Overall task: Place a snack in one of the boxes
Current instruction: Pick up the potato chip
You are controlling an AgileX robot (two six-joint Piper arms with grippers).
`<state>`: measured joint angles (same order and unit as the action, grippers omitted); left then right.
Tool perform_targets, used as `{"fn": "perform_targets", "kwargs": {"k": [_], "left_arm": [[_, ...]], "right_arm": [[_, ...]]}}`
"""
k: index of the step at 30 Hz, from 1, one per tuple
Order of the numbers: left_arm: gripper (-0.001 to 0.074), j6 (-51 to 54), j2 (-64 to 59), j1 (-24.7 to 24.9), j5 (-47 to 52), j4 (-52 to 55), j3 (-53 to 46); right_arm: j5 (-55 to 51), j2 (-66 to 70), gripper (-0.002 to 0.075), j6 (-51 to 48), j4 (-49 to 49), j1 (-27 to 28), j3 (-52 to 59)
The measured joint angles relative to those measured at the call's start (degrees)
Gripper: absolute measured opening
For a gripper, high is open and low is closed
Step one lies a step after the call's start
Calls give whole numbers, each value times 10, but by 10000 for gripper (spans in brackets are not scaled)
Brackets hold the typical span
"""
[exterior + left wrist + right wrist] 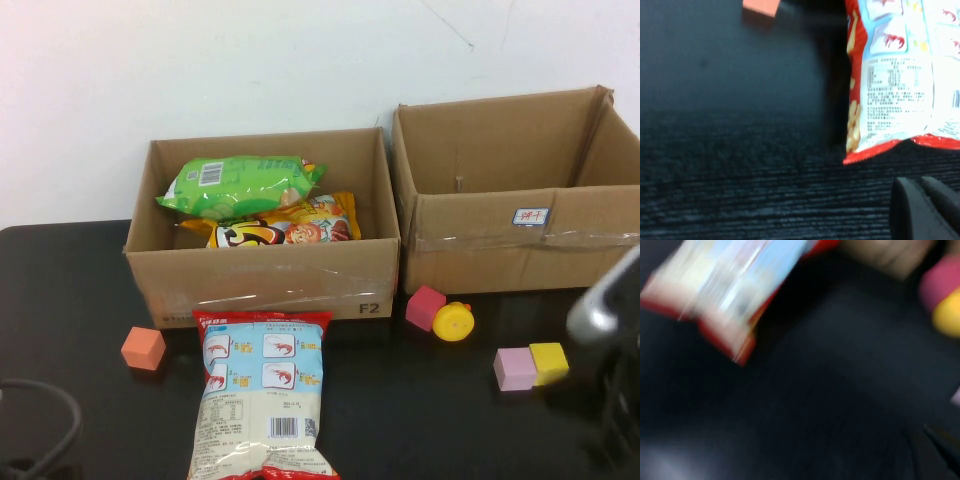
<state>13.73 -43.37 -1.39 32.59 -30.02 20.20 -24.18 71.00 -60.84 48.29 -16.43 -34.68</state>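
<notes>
A red, white and blue shrimp snack bag lies flat on the black table in front of the left cardboard box. That box holds a green snack bag and an orange snack bag. The right cardboard box shows no snack inside. My left gripper hovers well above the table, well left of the bag, with its fingers together and nothing between them. My right gripper is a dark blur; its arm is at the table's right edge. The bag also shows in the right wrist view.
An orange cube lies left of the bag. A pink cube and a yellow round toy sit before the boxes. A pink block and a yellow block lie near my right arm. A cable loops at front left.
</notes>
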Motion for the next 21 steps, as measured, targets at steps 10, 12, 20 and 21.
{"fn": "perform_targets", "kwargs": {"k": [10,12,20,21], "left_arm": [[7,58,-52,0,1,-87,0],[7,92,-61,0,-6,-120,0],[53,236,-122,0,-39,-289,5],[97,267,-137,0,-40,-317,9]], "right_arm": [[-207,-32,1,638,-658,6,-54],[-207,-51,1,727,-732,7,-55],[-130,-169,1,816,-735,7,-29],[-115,-185,1,818,-731,7,-17]]}}
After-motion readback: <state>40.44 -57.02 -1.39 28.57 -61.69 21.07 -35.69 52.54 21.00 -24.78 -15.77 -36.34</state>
